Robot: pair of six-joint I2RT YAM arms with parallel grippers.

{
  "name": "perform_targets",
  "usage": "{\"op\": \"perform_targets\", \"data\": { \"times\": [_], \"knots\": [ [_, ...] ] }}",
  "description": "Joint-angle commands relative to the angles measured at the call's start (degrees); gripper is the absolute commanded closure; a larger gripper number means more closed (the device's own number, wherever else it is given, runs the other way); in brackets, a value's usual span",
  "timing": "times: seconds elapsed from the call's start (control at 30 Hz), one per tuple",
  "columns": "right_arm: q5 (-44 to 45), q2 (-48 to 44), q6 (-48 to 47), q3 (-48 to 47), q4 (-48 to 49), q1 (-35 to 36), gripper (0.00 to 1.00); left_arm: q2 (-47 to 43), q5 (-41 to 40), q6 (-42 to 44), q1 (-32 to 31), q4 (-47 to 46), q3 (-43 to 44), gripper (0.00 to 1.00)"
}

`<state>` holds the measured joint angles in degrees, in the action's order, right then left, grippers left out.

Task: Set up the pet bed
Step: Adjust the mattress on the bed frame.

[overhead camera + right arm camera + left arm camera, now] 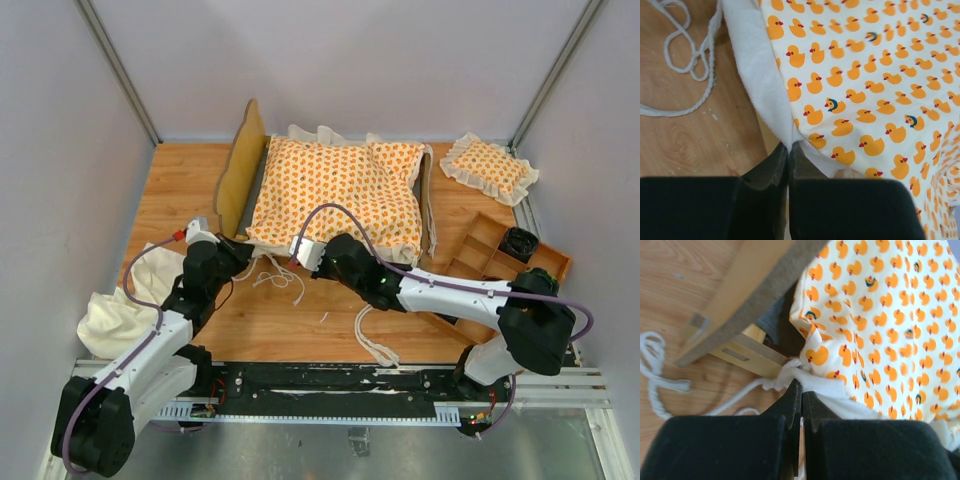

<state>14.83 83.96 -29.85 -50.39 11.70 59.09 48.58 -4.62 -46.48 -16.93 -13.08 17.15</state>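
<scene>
The large duck-patterned cushion [335,195] lies on the light-wood bed frame [240,165], whose headboard stands at the left. My left gripper [243,252] is shut on the cushion's cream ruffle at its near left corner, next to the frame's corner [747,352]; the cushion shows in that view [880,325]. My right gripper [308,252] is shut on the cream ruffle [762,95] at the cushion's near edge; the duck fabric [865,90] fills the right of that view. White tie strings [280,275] trail on the table.
A small square duck-patterned pillow [489,168] lies at the back right. A wooden compartment tray [500,262] with a black item stands at the right. A plain cream cloth [125,305] is heaped at the left. Another string [375,335] lies near the front.
</scene>
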Motion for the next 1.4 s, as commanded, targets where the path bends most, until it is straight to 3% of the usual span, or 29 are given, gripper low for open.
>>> {"op": "perform_targets", "data": {
  "times": [0.0,0.2,0.4,0.53,0.8,1.03,1.07,1.17,1.3,1.37],
  "knots": [
    [-9.07,1.00,5.52,-3.89,-8.49,-1.33,1.00,-0.10,-15.12,4.91,-0.24,8.36,3.19,1.00],
    [-22.98,-0.44,17.23,-7.00,-10.42,-7.00,0.96,2.45,-20.32,4.87,-0.21,8.43,2.48,1.00],
    [-14.35,-7.08,15.81,-4.67,-19.24,-7.41,0.54,2.23,-18.00,4.69,-0.21,5.88,1.96,1.00],
    [-6.89,-12.22,21.77,0.11,-20.05,-7.33,0.45,2.49,-17.39,5.19,-0.21,5.52,2.63,1.00],
    [6.49,-16.97,43.51,11.39,-8.35,-4.78,0.50,2.31,-16.17,5.35,-0.18,4.63,2.43,1.00],
    [13.82,-10.35,50.85,13.28,-1.48,-4.69,0.53,2.05,-15.80,5.22,-0.19,4.27,2.22,1.00],
    [14.62,-9.60,50.68,13.45,-0.44,-4.66,0.57,2.05,-15.88,5.23,-0.21,4.21,2.16,1.00],
    [16.86,-9.75,48.12,11.62,-3.54,-4.75,0.95,1.88,-16.53,5.28,-0.21,4.16,2.23,1.00],
    [12.94,-18.74,41.40,9.79,-18.37,-5.63,1.00,2.17,-18.92,6.66,-0.21,3.77,2.35,1.00],
    [5.28,-23.35,37.51,11.68,-21.58,-7.81,1.00,2.79,-20.25,7.04,-0.19,3.69,2.46,1.00]
  ]
}}
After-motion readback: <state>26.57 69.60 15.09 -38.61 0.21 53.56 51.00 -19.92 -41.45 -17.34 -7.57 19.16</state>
